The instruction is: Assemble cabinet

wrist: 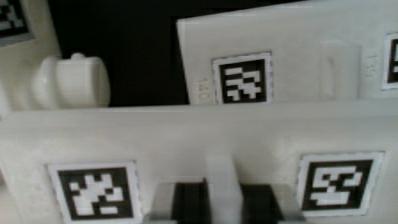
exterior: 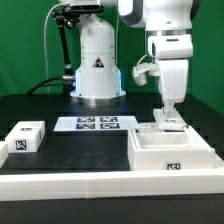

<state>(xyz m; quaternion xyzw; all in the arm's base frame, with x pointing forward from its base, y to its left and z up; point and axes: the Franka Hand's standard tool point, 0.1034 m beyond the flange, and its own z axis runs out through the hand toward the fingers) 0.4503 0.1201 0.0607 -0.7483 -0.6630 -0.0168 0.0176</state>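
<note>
The cabinet body (exterior: 172, 156), a large white open box with a tag on its front, lies at the exterior view's right. Just behind it lie smaller white tagged panels (exterior: 170, 125). My gripper (exterior: 168, 113) points straight down onto them. In the wrist view its two dark fingers (wrist: 185, 203) stand close together with a thin white edge between them. That edge belongs to a white panel (wrist: 196, 160) carrying two tags. A second white tagged panel (wrist: 267, 75) lies beyond it, with a white knobbed piece (wrist: 68, 80) beside it.
A small white tagged block (exterior: 25, 138) sits at the exterior view's left. The marker board (exterior: 95, 123) lies in front of the robot base (exterior: 96, 70). A white rail (exterior: 90, 190) runs along the front of the table.
</note>
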